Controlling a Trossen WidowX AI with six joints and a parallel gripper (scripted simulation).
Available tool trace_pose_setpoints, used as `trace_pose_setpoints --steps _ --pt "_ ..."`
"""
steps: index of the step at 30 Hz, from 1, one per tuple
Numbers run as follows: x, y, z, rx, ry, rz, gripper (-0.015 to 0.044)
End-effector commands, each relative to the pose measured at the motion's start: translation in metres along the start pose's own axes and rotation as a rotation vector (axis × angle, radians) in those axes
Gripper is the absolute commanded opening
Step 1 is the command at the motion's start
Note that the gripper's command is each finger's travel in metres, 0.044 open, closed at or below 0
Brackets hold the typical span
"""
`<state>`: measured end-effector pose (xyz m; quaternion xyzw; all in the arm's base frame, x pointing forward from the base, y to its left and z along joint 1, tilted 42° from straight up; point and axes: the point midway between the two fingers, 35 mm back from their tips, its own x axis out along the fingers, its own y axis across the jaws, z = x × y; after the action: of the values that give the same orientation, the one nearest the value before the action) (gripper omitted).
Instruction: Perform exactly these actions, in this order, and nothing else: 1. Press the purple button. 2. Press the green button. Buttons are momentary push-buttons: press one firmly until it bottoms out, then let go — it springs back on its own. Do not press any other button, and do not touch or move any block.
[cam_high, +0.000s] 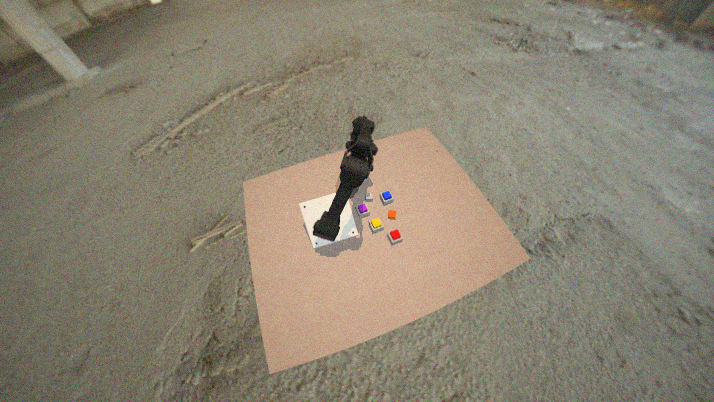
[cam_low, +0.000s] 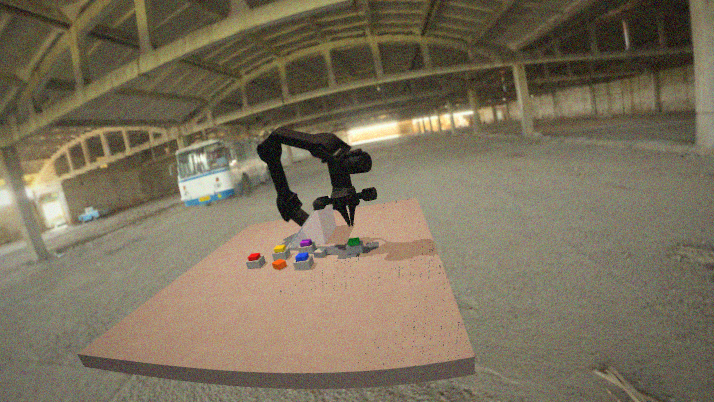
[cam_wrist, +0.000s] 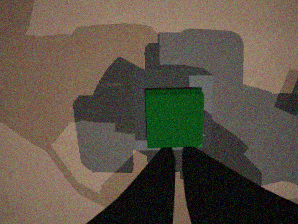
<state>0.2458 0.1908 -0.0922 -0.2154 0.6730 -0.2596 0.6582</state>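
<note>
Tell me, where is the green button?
The green button sits on the board right of the purple button, directly under the shut gripper; it fills the wrist view's middle.

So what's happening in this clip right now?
A single black robot arm holds its hand above the green button, fingers shut on nothing. In the wrist view the fingertips point straight at the green cap, not yet touching. The purple button, the other buttons and the orange block sit off to the side.

derelict industrial hall: arched truss roof (cam_low: 210, 75), concrete columns (cam_low: 520, 97), dirt floor (cam_high: 575, 150), parked bus (cam_low: 205, 172).
</note>
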Motion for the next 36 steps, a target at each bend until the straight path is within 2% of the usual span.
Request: trace_pose_setpoints --steps 1,24,36 --pt "0.020 -0.003 -0.003 -0.008 0.004 -0.017 0.0020" --pt "0.051 -0.004 -0.003 -0.008 0.003 -0.018 0.0020" --pt "0.052 -0.004 -0.003 -0.008 0.003 -0.018 0.0020"
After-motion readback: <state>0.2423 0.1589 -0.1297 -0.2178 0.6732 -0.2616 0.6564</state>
